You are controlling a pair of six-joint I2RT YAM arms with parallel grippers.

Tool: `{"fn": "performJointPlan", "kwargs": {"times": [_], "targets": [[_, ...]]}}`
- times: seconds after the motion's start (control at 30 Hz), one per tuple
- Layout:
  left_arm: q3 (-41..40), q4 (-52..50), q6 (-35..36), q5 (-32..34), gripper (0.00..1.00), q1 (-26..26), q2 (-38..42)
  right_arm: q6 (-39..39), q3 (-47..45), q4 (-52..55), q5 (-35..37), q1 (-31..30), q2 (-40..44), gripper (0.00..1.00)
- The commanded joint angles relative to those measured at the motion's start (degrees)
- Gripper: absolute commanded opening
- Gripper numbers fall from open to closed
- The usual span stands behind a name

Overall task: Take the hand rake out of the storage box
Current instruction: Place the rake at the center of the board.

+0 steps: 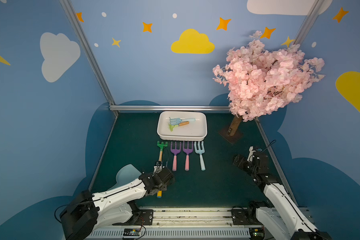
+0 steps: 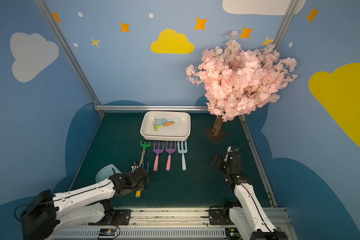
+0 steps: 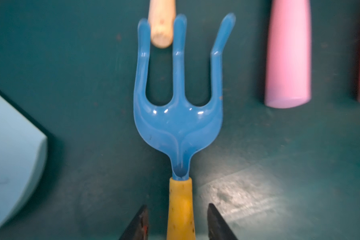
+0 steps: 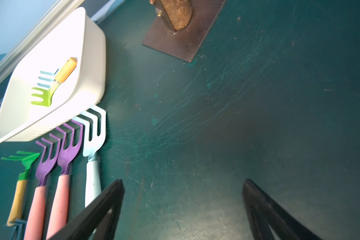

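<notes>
Three-pronged blue plastic rake (image 3: 178, 124), smooth — glossy

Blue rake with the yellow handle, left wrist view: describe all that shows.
The blue rake looks like glossy plastic: three prongs bent at the tips, scooped head, speckled yellow handle. It seems to lie on the green mat, its handle inside the open left gripper, untouched. One outer prong overlaps the end of a wooden handle.

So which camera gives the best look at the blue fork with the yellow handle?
The left wrist view: the blue fork fills it, tines plain. In both top views the left arm hides most of it. The right wrist view catches only a blue sliver.
</notes>
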State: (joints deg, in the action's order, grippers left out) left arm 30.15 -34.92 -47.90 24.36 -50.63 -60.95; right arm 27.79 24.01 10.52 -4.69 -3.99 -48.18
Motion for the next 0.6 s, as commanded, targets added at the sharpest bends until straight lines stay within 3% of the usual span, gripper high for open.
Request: {"fn": "performJointPlan", "kwargs": {"times": [0.0, 0.07, 0.17, 0.33, 0.43, 0.57], "targets": [[6.1, -5.1, 4.6, 2.1, 0.57, 1.2, 3.4, -2.4, 0.8, -4.5, -5.7, -0.7, -0.6, 0.93], [9.6, -3.3, 9.4, 1.8, 0.69, 3.7, 3.3, -3.4, 1.2, -6.2, -6.8, -2.9, -1.3, 0.93], [16.9, 2.2, 18.0, -3.4, 0.74, 11.1, -3.2, -4.9, 2.4, -7.2, -6.3, -6.5, -2.9, 0.92], [36.5, 6.8, 26.8, -9.2, 0.74, 20.6, -24.6, -6.1, 4.9, -6.5, -5.0, -9.1, -6.0, 0.92], [49.9, 8.0, 29.0, -13.5, 0.68, 25.3, -38.4, -6.4, 5.3, -6.7, -4.7, -9.3, -6.9, 0.92], [70.9, 2.6, 31.3, -14.0, 0.59, 28.9, -57.4, -7.3, 5.8, -7.6, -4.8, -9.3, -7.7, 0.92]]}}
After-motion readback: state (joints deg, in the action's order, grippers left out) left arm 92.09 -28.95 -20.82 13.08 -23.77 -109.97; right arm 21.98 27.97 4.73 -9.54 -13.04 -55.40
